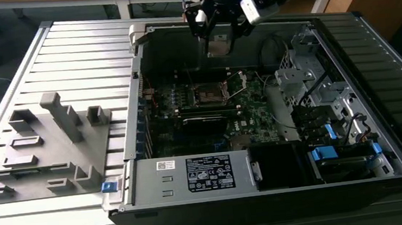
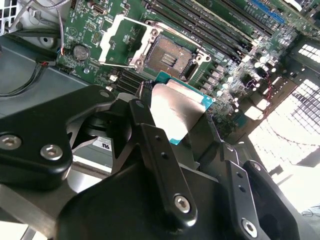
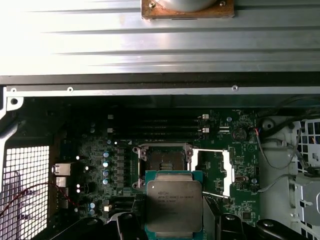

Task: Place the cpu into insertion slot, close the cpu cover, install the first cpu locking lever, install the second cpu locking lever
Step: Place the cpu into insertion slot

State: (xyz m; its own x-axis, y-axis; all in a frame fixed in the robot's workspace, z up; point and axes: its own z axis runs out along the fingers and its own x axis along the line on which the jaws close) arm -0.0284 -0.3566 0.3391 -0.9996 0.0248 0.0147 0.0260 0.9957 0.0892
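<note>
- My gripper (image 1: 218, 39) hangs high over the open case (image 1: 267, 205), towards its far wall in the exterior view.
- Fingers (image 2: 150, 132) are clamped on the cpu (image 3: 173, 202), pinching it by two opposite edges. Its silver top faces up in the first wrist view.
- The socket (image 3: 162, 161) sits on the board (image 3: 97, 150) below, well apart from the chip, with its contacts bare.
- In the first wrist view the held cpu just overlaps the socket's near edge.
- The cover (image 3: 212, 167) is swung open, lying just beside the socket.
- Memory slots (image 3: 165, 127) run past the socket's far side, and loose cables (image 3: 270, 150) hang beyond the cover.
- A labelled silver-grey box (image 1: 210, 173) fills the case's near end.
- A grey fixture (image 1: 43, 142) lies on the table (image 1: 80, 57), at the exterior view's left.
</note>
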